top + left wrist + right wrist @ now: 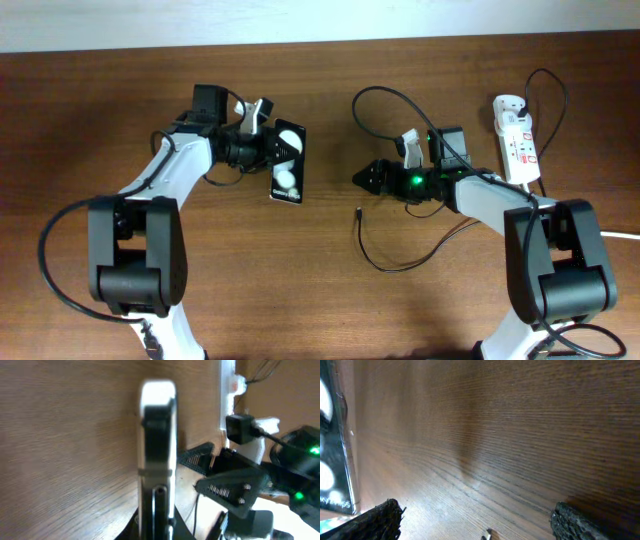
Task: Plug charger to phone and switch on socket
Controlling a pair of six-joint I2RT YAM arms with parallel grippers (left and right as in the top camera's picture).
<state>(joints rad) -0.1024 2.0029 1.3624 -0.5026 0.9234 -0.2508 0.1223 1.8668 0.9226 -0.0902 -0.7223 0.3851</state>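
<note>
The phone (pixel 288 162), a black slab with two white blobs, is tilted up off the table with my left gripper (pixel 268 150) shut on its left edge. In the left wrist view the phone (pixel 157 445) shows edge-on between the jaws. My right gripper (pixel 372 178) hovers open to the phone's right, nothing between its fingers (pixel 375 522). The charger cable (pixel 385 262) loops on the table, its connector tip (pixel 358 212) just below the right gripper and also at the bottom edge of the right wrist view, connector tip (pixel 487 534). The white socket (pixel 516 140) lies far right.
The socket's thick white cord (pixel 620 235) runs off the right edge. More thin black cable (pixel 375 95) arcs behind the right arm, with another loop (pixel 548 85) by the socket. The right arm (pixel 235 485) fills the right of the left wrist view.
</note>
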